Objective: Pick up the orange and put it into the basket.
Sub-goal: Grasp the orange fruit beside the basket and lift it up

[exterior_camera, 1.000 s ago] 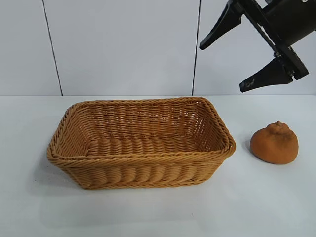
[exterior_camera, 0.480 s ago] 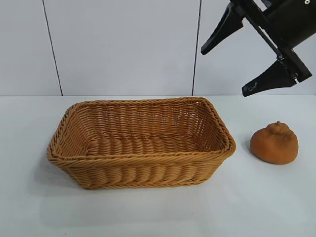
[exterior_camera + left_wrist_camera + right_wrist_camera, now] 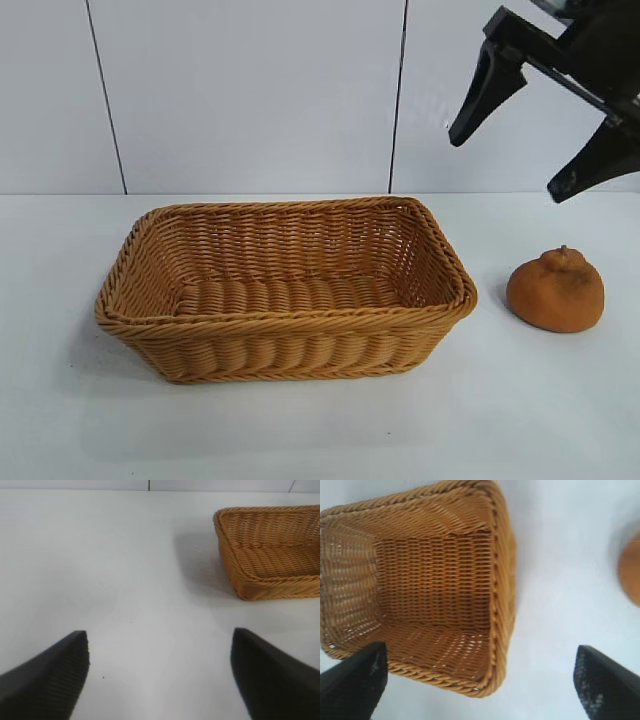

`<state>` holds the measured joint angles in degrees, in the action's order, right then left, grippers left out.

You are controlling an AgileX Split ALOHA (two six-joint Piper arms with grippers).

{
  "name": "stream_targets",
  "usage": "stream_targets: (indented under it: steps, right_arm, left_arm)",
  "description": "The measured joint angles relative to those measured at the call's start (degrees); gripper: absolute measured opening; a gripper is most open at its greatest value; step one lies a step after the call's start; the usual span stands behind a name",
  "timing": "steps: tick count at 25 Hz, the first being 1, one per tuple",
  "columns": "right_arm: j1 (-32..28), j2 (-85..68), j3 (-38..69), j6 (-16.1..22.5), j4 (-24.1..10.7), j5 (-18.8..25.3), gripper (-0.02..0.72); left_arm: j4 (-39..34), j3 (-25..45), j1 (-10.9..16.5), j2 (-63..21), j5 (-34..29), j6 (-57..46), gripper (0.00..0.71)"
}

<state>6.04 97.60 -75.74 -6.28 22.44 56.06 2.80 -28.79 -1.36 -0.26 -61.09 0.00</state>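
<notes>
While orange (image 3: 556,290) sits beside basket (image 3: 285,318), white table (image 3: 520,400) bare.

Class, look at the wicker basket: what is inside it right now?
Nothing: the basket shows only bare woven floor and walls, confirmed by the right wrist view. Its near wall hides much of the floor in the exterior view. The orange sits outside on the table, with the open right claw above.

The exterior camera faces the table (image 3: 300,430) at a downward slant; the wrist cameras look down on it from close above, all sharing the basket (image 3: 285,345) (image 3: 270,575) (image 3: 502,595)
</notes>
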Motion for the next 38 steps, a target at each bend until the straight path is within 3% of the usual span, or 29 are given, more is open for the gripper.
stream_targets:
  steps: [4, 6, 13, 23, 25, 30, 31, 38]
  right_arm:
    - [-0.58, 0.07, -2.17, 6.28, -11.07, 0.97, 0.694]
    - [-2.07, 0.76, -2.23, 7.53, -12.67, 1.72, 0.694]
    - [-5.96, 9.10, -2.31, 4.57, -8.47, 0.96, 0.694]
    - [-5.96, 21.73, -2.35, 5.14, -10.71, -6.76, 0.680]
    - [-5.96, 21.94, -2.35, 5.18, -11.07, -7.05, 0.589]
    - [-5.96, 21.88, -2.42, 5.30, -12.22, -5.85, 0.071]
    - [-5.96, 21.63, -2.42, 5.30, -12.22, -5.50, 0.027]
    - [-5.96, 17.11, -5.16, 5.34, -11.64, -2.11, 0.034]
  left_arm:
    - [0.00, 0.00, 0.00, 0.00, 0.00, -0.32, 0.557]
    - [0.00, 0.00, 0.00, 0.00, 0.00, 0.00, 0.557]
    - [0.00, 0.00, 0.00, 0.00, 0.00, -0.32, 0.557]
    - [0.00, 0.00, 0.00, 0.00, 0.00, -0.32, 0.557]
    - [0.00, 0.00, 0.00, 0.00, 0.00, -0.32, 0.557]
    - [0.00, 0.00, 0.00, 0.00, 0.00, -0.32, 0.557]
    - [0.00, 0.00, 0.00, 0.00, 0.00, -0.32, 0.557]
    - [0.00, 0.00, 0.00, 0.00, 0.00, -0.32, 0.557]
